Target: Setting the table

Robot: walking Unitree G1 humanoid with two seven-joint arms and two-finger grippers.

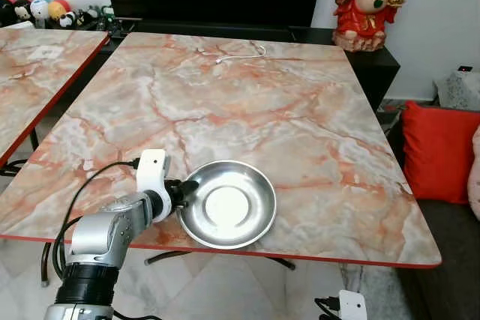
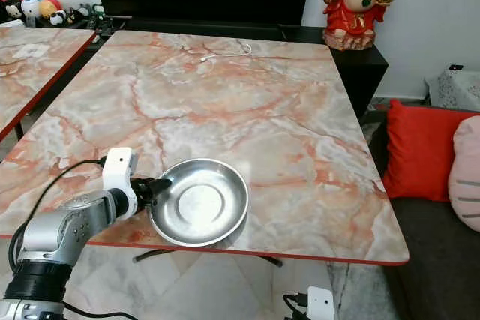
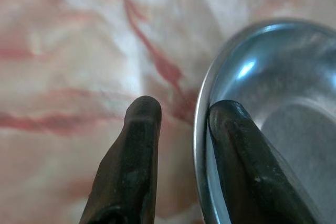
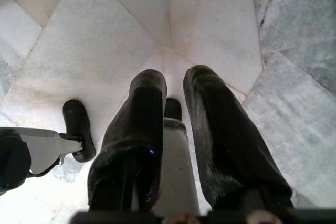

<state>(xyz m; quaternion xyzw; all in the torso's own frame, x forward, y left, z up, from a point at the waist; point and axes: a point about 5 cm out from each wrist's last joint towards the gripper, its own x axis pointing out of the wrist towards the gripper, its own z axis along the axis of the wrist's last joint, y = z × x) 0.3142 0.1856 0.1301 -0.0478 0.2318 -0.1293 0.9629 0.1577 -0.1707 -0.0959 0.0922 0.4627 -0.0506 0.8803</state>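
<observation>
A round steel plate [image 1: 229,204] lies on the marble table [image 1: 262,95] close to its front edge. My left gripper [image 1: 187,189] is at the plate's left rim. In the left wrist view the plate's rim [image 3: 202,129] stands between the two fingers of the left gripper [image 3: 181,111]: one finger [image 3: 236,145] rests inside against the rim, the other [image 3: 136,140] stays outside with a gap to it. The gripper is open. My right gripper [image 4: 173,80] hangs over the tiled floor, its fingers slightly apart with nothing between them.
A white cable [image 1: 240,54] lies at the table's far side. A second marble table [image 1: 37,73] stands to the left. A red statue [image 1: 371,1] sits on the dark cabinet behind. A red cushion [image 1: 439,151] is to the right.
</observation>
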